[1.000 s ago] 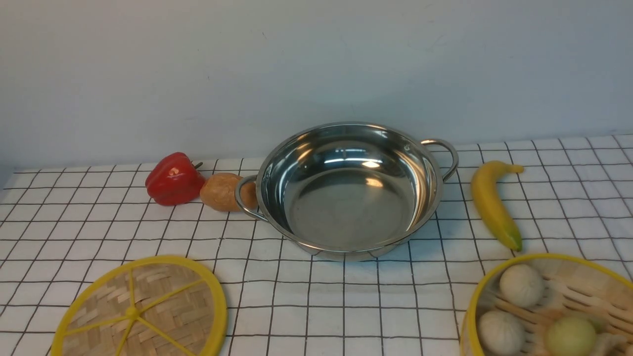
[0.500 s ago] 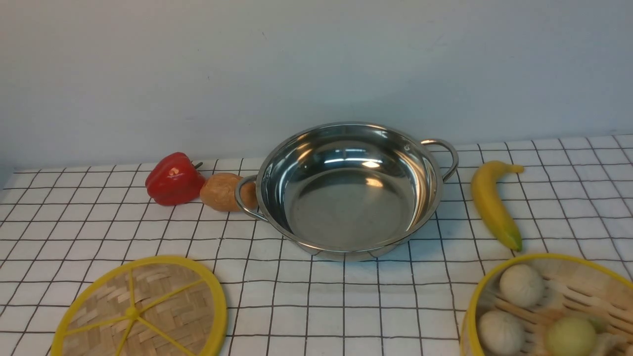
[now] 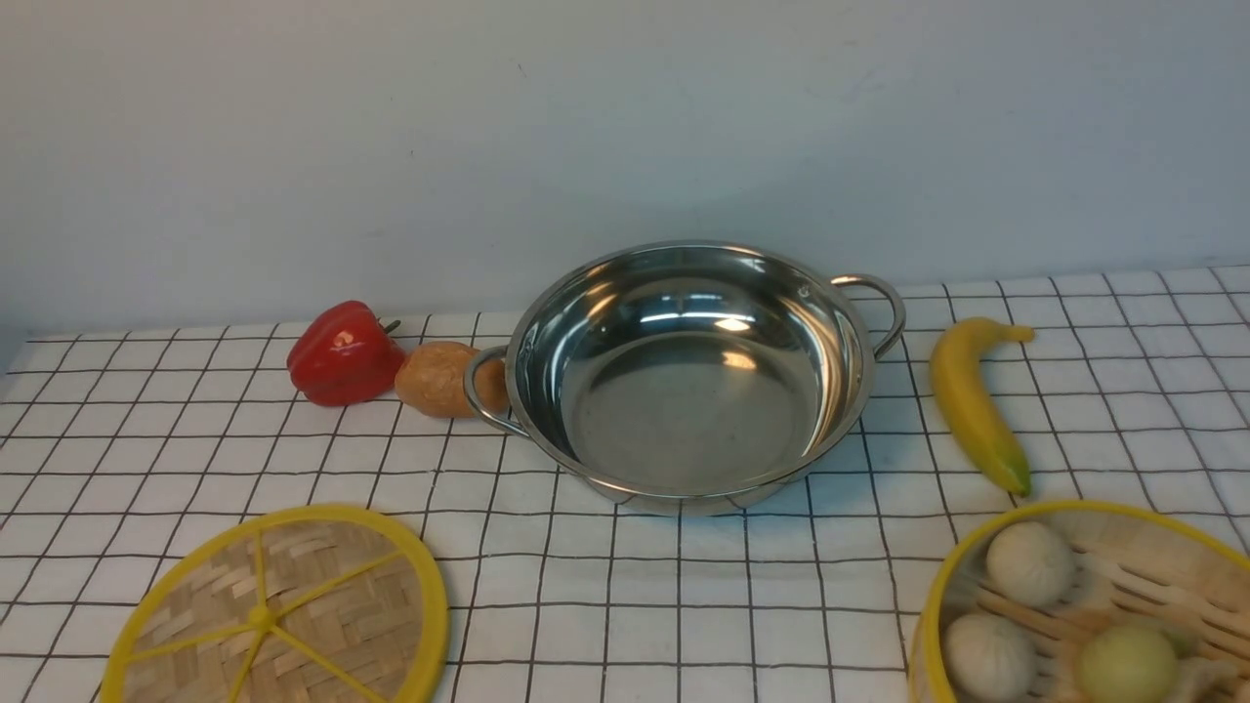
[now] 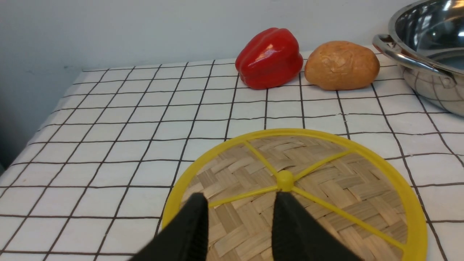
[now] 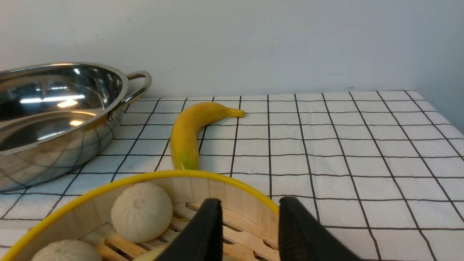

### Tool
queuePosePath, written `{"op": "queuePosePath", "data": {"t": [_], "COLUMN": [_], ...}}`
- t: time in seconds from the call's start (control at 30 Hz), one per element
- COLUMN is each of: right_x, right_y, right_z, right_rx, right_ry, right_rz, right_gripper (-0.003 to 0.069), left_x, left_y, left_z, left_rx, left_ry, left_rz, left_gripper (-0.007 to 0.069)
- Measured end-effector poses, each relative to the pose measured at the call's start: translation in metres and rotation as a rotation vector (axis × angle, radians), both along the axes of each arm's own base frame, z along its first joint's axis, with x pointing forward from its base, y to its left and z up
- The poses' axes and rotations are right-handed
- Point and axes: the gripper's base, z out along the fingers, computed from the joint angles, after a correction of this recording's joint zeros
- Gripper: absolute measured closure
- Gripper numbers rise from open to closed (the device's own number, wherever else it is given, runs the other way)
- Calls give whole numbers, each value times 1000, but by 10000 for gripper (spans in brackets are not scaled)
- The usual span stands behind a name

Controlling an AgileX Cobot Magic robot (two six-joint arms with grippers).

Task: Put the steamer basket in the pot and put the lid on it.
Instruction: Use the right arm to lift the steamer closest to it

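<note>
Now left gripper (image 4: 240,204) hovers parted over lid (image 4: 344,195); right gripper (image 5: 250,207) parted over steamer basket (image 5: 145,179).

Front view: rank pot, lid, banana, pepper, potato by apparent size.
1. pot
2. lid, nearer the camera and cropped
3. banana and pepper: too close, long versus bulky
4. potato, partly hidden

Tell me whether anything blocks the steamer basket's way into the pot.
Nothing visible does. Only bare checked cloth lies between the steamer basket and the empty pot. The banana lies just beside that route, near the basket's far rim, so a lifted carry should clear it.
</note>
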Motion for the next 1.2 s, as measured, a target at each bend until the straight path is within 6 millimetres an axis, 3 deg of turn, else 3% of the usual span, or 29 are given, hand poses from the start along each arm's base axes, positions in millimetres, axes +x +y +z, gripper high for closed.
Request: {"op": "queuePosePath", "data": {"t": [1.1,1.2], "right_x": [0,1], "right_y": [0,0], "right_z": [0,4], "right_rx": [0,73], "right_ry": [-2,-44], "right_rz": [0,-8], "right_gripper": [417,417], "left_x": [0,0], "left_y": [0,0], "left_z": [0,0], "left_rx": [0,0], "left_ry": [0,0], "left_rz": [-6,-6], "left_gripper": [382,382]}}
